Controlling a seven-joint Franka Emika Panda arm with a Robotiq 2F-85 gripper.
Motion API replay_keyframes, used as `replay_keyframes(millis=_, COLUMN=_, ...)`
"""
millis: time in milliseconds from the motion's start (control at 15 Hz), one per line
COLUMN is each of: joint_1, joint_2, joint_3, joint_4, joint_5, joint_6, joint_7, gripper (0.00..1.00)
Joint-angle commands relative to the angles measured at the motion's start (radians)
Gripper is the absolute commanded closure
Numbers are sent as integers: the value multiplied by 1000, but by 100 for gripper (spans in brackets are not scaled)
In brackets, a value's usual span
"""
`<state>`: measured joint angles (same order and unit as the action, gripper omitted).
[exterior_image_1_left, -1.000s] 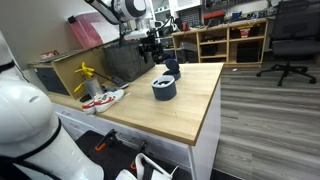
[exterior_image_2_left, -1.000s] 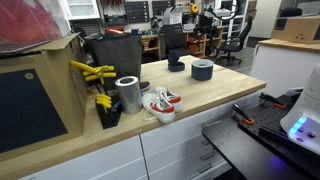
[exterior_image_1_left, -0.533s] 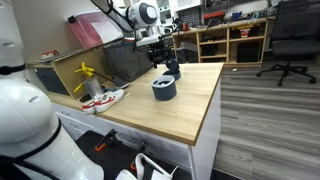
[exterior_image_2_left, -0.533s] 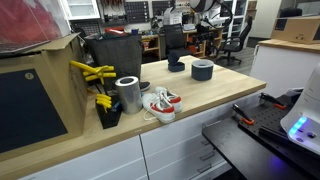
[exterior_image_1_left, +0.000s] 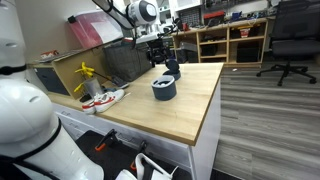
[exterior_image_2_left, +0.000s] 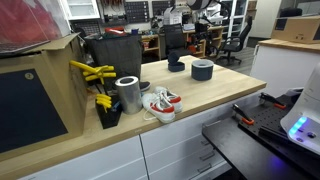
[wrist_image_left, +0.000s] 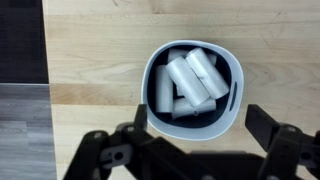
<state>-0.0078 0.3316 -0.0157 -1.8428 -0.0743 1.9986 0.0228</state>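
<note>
Hangs above the grey bowl (wrist_image_left: 150, 88) of white rolls (wrist_image_left: 190, 76) on the wooden table (wrist_image_left: 90, 50). Holds nothing, jaws of the gripper (wrist_image_left: 198, 114) spread wide apart.

The claw (exterior_image_1_left: 160, 56) has swung sideways (a small shift) above the bowl (exterior_image_1_left: 171, 71).

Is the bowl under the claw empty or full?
Partly full: the wrist view looks straight down into the upright bowl, and several white rolls lie inside it.
</note>
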Motion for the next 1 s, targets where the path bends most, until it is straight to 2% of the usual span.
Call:
replay_keyframes(millis=0, joint_1=1, joint_2=0, joint_3=-1, joint_4=2, joint_5=1, joint_6=-3, joint_7=0, gripper=0)
replay_keyframes(millis=333, joint_1=1, joint_2=0, joint_3=-1, joint_4=2, joint_5=1, joint_6=-4, joint_7=0, gripper=0)
replay_keyframes(millis=600, joint_1=5, joint_2=-1, joint_3=-11, joint_4=-16, joint_5=-43, joint_6=37, joint_7=7, gripper=0)
replay_keyframes(millis=933, joint_1=-1, joint_2=2, joint_3=-3, joint_4=-54, joint_5=-35, joint_6=65, joint_7=-30, gripper=0)
